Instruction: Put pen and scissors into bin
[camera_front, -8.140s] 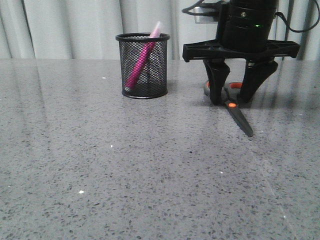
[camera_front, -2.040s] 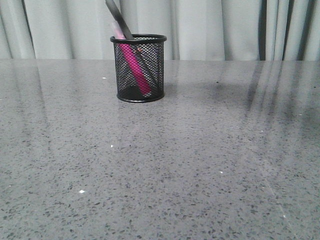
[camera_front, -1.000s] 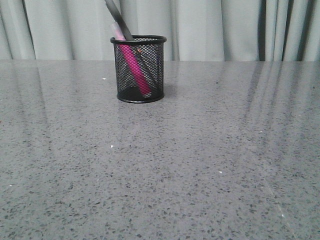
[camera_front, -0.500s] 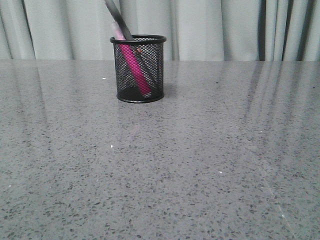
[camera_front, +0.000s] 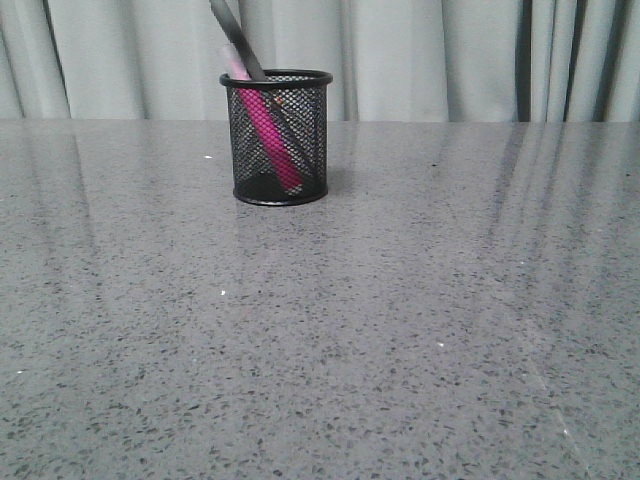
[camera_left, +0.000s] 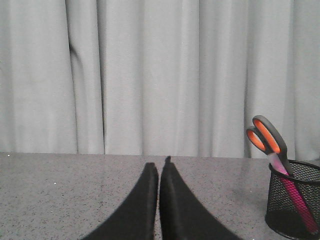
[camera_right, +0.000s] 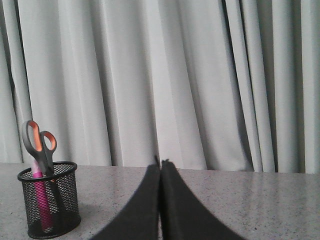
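Observation:
The black mesh bin (camera_front: 278, 138) stands upright at the back of the grey table, left of centre. The pink pen (camera_front: 266, 135) leans inside it, and the scissors (camera_front: 232, 35) stand in it blades down, handles above the rim. The bin (camera_left: 295, 200), the pen (camera_left: 299, 203) and the scissors' orange-lined loops (camera_left: 267, 137) show in the left wrist view, and likewise the bin (camera_right: 49, 206), pen (camera_right: 41, 202) and scissors (camera_right: 39, 144) in the right wrist view. My left gripper (camera_left: 159, 167) is shut and empty. My right gripper (camera_right: 160, 165) is shut and empty. Neither arm shows in the front view.
Pale pleated curtains (camera_front: 420, 55) hang behind the table's far edge. The speckled grey tabletop (camera_front: 380, 330) stretches from the bin to the near edge.
Eight seconds ago the right gripper stood over the scissors lying on the table right of the bin. Now the scissors are in the bin, the arm has left the front view. Over the last two seconds the right gripper shut.

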